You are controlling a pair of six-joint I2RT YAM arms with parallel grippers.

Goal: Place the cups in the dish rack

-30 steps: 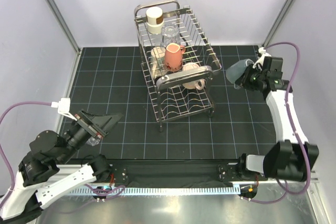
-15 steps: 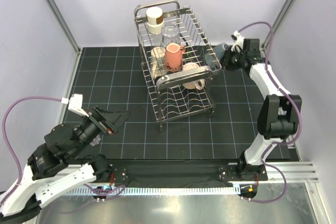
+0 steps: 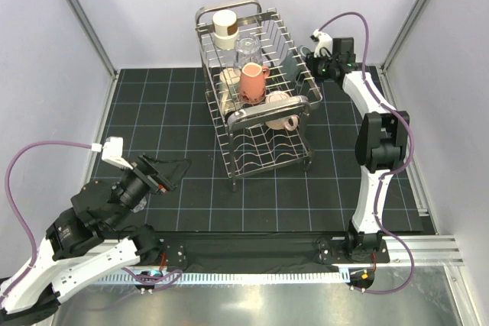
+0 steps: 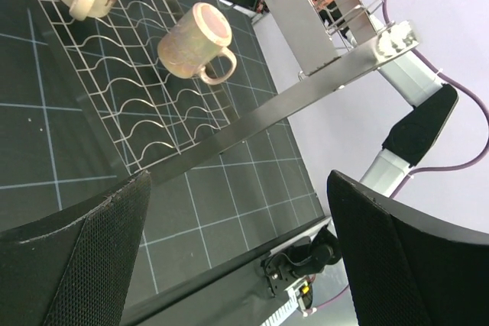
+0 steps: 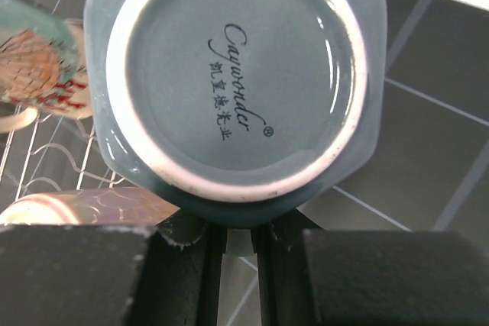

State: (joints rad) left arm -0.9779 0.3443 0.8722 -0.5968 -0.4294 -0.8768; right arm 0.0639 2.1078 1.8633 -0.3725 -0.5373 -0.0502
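A teal-grey mug (image 5: 229,89) is gripped by the right hand (image 5: 229,253) at the dish rack's (image 3: 269,108) two o'clock; the left hand (image 4: 237,250) is spread wide.

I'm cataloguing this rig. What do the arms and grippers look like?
The left arm and right arm have white links, black joints and a looping purple cable each. The left gripper and right gripper each have two broad black fingers.

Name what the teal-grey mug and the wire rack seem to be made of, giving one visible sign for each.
Teal-grey mug: likely glazed ceramic; glossy base, bare whitish foot ring and printed maker's mark. Dish rack: probably polished steel; thin shiny wires.
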